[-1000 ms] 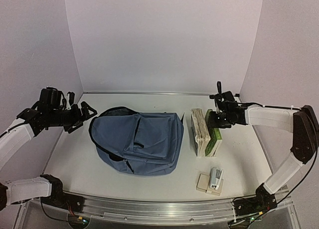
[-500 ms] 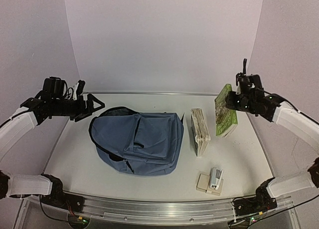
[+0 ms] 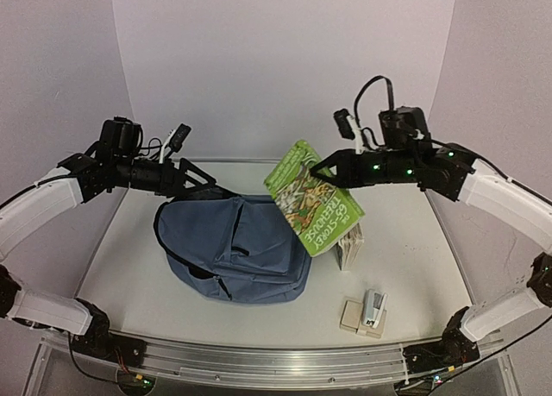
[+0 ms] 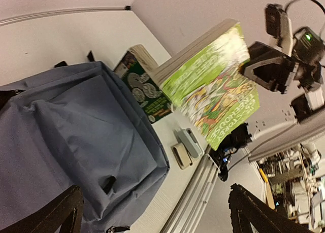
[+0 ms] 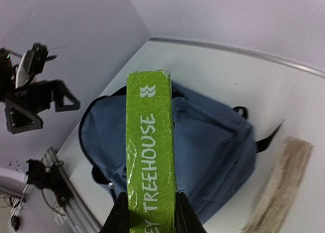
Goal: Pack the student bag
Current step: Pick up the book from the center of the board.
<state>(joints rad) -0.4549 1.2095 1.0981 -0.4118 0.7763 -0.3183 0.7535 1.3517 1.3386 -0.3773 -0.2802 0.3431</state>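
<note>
The student bag (image 3: 233, 249) lies flat in the middle of the table, slate blue, with its dark-zipped rim toward the left. In mid-air my right gripper (image 3: 324, 173) is shut on a bright green book (image 3: 312, 199), which hangs tilted above the bag's right end. In the right wrist view the book's spine (image 5: 151, 157) runs between the black fingers (image 5: 120, 215) with the bag (image 5: 218, 141) below. My left gripper (image 3: 197, 180) stands open above the bag's back left edge, holding nothing. The left wrist view looks over the bag (image 4: 71, 136) to the green book (image 4: 216, 86).
A second thick book (image 3: 349, 245) lies on the table right of the bag, partly hidden behind the green one. A small grey stapler on a beige block (image 3: 369, 311) sits near the front right. Walls close in the table on three sides.
My right gripper has lifted the green book from beside the other book and swung it left, over the bag. My left arm has moved right toward the bag, still open.
</note>
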